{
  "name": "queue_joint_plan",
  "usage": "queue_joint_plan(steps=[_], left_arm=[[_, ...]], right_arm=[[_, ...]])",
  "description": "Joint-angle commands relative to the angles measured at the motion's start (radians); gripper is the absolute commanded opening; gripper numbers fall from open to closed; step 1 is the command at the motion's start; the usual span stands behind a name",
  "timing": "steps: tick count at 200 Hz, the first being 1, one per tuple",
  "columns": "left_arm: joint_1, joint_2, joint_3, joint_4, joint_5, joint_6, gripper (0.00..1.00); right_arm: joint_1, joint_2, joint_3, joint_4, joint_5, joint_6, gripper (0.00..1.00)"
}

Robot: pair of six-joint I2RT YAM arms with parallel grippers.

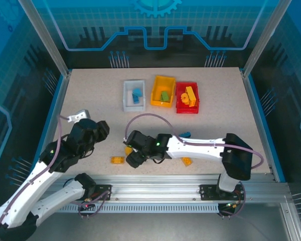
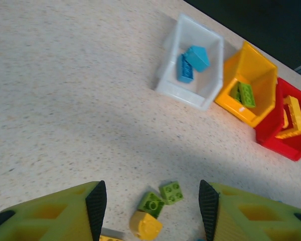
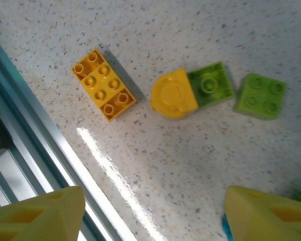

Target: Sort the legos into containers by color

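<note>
Three containers stand in a row at the back: a white bin (image 1: 125, 100) (image 2: 183, 93) with blue legos (image 2: 190, 63), a yellow bin (image 1: 154, 98) (image 2: 236, 108) with a green lego (image 2: 246, 94), and a red bin (image 1: 187, 109) (image 2: 281, 145) with yellow legos (image 2: 291, 118). My left gripper (image 1: 103, 129) (image 2: 153, 211) is open above the table, with two green bricks (image 2: 171, 192) and a rounded yellow brick (image 2: 146, 225) lying below its gap. My right gripper (image 1: 132, 150) (image 3: 153, 221) is open and empty, just short of the same cluster: yellow rounded brick (image 3: 173, 94), green bricks (image 3: 209, 85) (image 3: 260, 95), yellow eight-stud brick (image 3: 104, 84).
More loose legos lie near the front: a yellow one (image 1: 117, 160), an orange one (image 1: 186, 161) and a blue one (image 1: 185, 134) beside the right arm. The metal rail (image 3: 45, 150) at the table's front edge runs close to my right gripper.
</note>
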Motion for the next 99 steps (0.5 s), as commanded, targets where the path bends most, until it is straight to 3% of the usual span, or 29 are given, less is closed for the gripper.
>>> queue_joint_plan(steps=[1, 28, 62, 99], left_arm=[[0.003, -0.035, -0.013, -0.095, -0.098, -0.063, 0.55], [0.002, -0.084, -0.002, -0.096, -0.112, -0.055, 0.55], [0.003, -0.118, 0.05, -0.164, -0.145, -0.083, 0.54], [0.002, -0.159, 0.135, -0.31, -0.203, -0.152, 0.54]], right_arm=[[0.018, 0.067, 0.102, -0.044, -0.061, -0.002, 0.74], [0.082, 0.157, 0.195, -0.071, -0.036, -0.156, 0.74], [0.059, 0.252, 0.316, -0.078, -0.05, -0.381, 0.75], [0.031, 0.419, 0.542, -0.212, -0.109, -0.52, 0.74]])
